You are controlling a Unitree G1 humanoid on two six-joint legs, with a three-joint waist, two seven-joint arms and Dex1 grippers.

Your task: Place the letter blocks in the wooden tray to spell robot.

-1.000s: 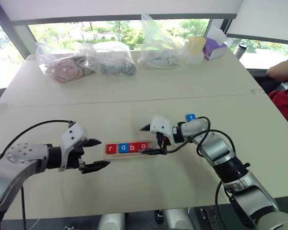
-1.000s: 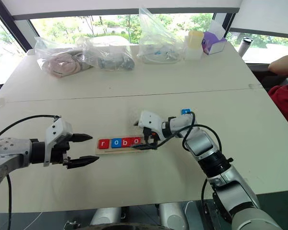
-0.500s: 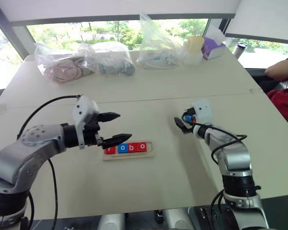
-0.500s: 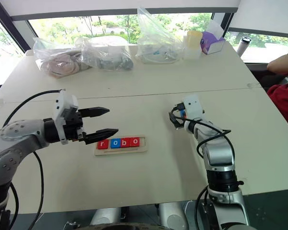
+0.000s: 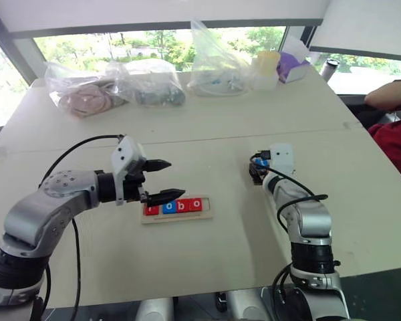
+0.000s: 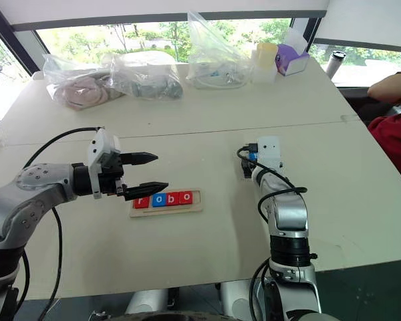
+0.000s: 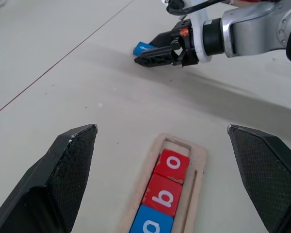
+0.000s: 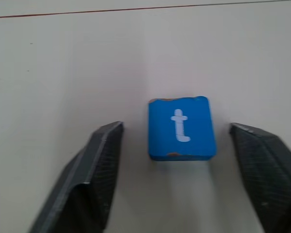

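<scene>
Left gripper [image 6: 147, 172]: jaws spread wide and empty; it has lifted from low at 9 o'clock of the tray and now hovers over the tray's near-left end, one fingertip [image 5: 176, 194] covering the first tile.

Wooden tray [image 5: 206, 215]: lies on the table [image 5: 207, 261], unmoved; from the left it holds four tiles, of which the o [image 5: 167, 208], b [image 5: 181, 206] and o [image 5: 196, 204] can be read, with the first tile hidden under the left finger. The last slot [image 7: 176, 144], at the right end, is bare.

Right gripper [image 5: 256, 172]: a second ago it worked at the tray's right end; it has since swung away toward 2 o'clock of the tray and now points at the last block. Jaws are apart, one finger [image 8: 94, 162] either side of that block, not touching it, and narrower than half a second ago.

Blue t block [image 8: 181, 128]: flat on the table, letter up, well apart from the tray at about 2 o'clock, between the right fingers.

Meaning for the task: four of five letters are seated; my judgement is that the grasp of the t has begun, and only carrying it to the bare end slot remains.

Far edge: plastic bags [image 5: 120, 83], and at the right edge a person's arm [image 5: 389, 95], both clear of the work.
</scene>
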